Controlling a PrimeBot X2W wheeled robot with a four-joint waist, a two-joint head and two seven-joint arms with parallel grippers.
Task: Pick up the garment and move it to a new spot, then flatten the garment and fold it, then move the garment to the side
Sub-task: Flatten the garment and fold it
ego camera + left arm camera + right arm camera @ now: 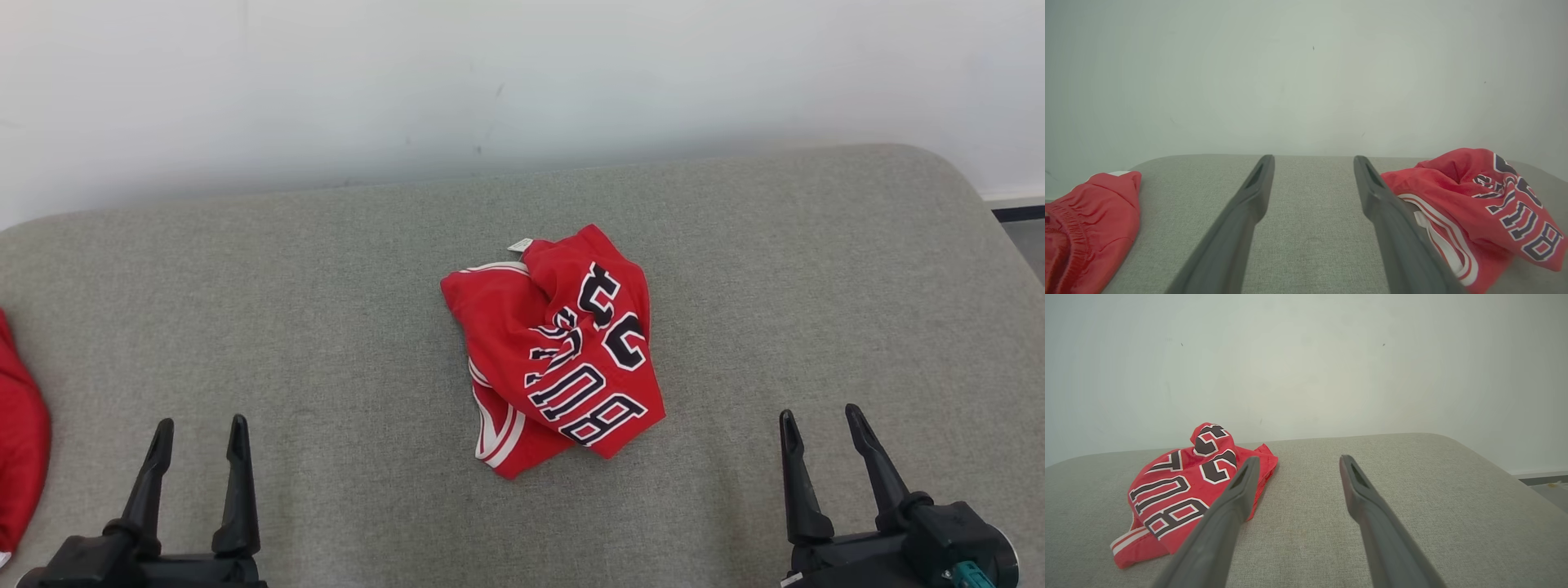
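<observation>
The garment [559,351], a red jersey with black, white-edged lettering and white-and-red striped trim, lies crumpled in a loose heap near the middle of the grey fabric-covered surface [326,327]. It is bunched rather than spread, with part of the lettered panel folded over on top and the striped hem showing at its near left edge. A small white label [520,244] protrudes from its far edge. In the head view the left gripper [202,423] sits at the lower left, its two dark fingers spread apart with nothing between them, well apart from the garment. The right gripper [820,412] sits at the lower right, its fingers likewise parted and empty, also well apart from the garment. The heap lies between the two grippers and farther from the robot than either. In the left wrist view the garment appears to the right of that gripper's fingers; in the right wrist view it appears to the left, partly behind the left-hand finger, with bare grey fabric in the gap between the fingers in both views. A second red cloth item [20,441] with a gathered edge rests at the surface's far left margin, near the left gripper. A plain white wall [490,82] rises behind the surface's rounded far edge.
</observation>
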